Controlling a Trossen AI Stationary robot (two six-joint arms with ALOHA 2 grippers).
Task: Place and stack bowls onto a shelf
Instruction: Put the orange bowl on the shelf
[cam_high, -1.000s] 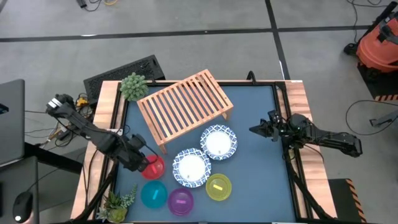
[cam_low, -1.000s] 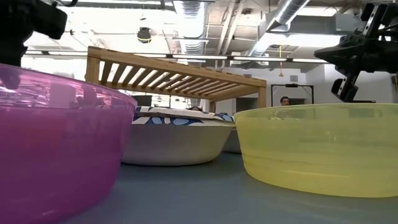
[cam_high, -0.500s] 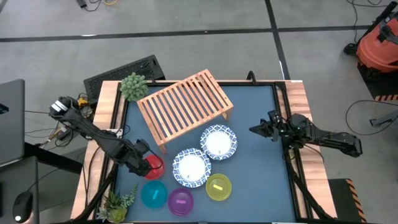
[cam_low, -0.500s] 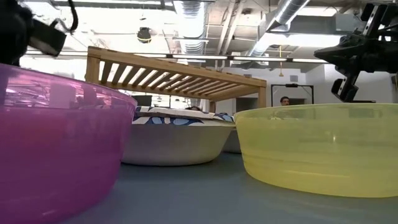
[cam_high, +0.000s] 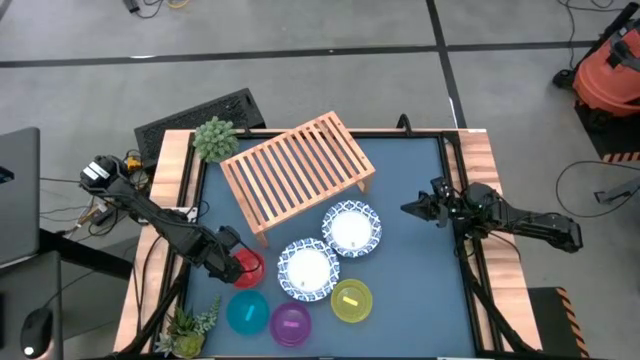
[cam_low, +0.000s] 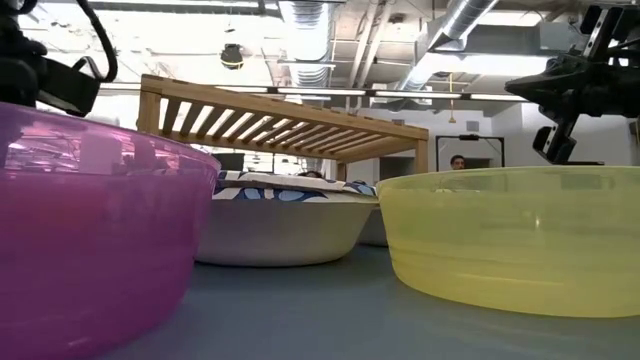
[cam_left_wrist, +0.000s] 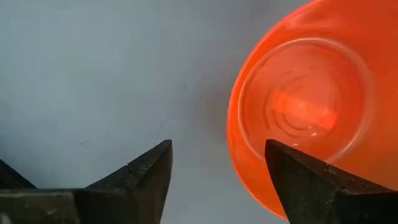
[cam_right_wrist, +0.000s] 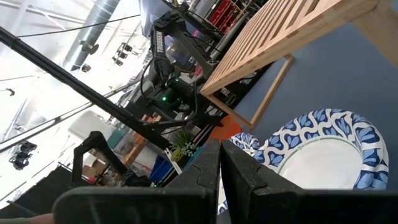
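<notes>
Left gripper (cam_high: 228, 262) is down at the small red plastic bowl (cam_high: 246, 268), fingers spread. In the left wrist view one finger (cam_left_wrist: 311, 180) overlaps the bowl's near rim and the other (cam_left_wrist: 140, 177) is over bare mat, so the rim sits in the gap. My read: it's lining up a rim pinch, not closed yet.

Right gripper (cam_high: 416, 208) hangs above the right side of the dark blue table mat (cam_high: 410, 270), fingers pressed together, holding nothing. Looks parked.

The low light-wood slatted shelf (cam_high: 297, 174) sits angled at the back of the mat with nothing on it. All six bowls are on the mat in front of it:
- two wide white bowls with blue patterned rims (cam_high: 351, 229) (cam_high: 307, 269), side by side nearest the shelf
- cyan bowl (cam_high: 246, 313), purple bowl (cam_high: 291, 323) and yellow bowl (cam_high: 351, 301) in a row at the front edge

So no stacking has begun.

View differences:
- The high view gives the layout but hides the finger gap.
- Only the left wrist view shows the fingers straddling the rim.
- The low view is blocked by the purple and yellow bowls; the red one is out of sight.
- The right wrist view confirms the closed fingers and looks across a patterned bowl to the shelf.
</notes>
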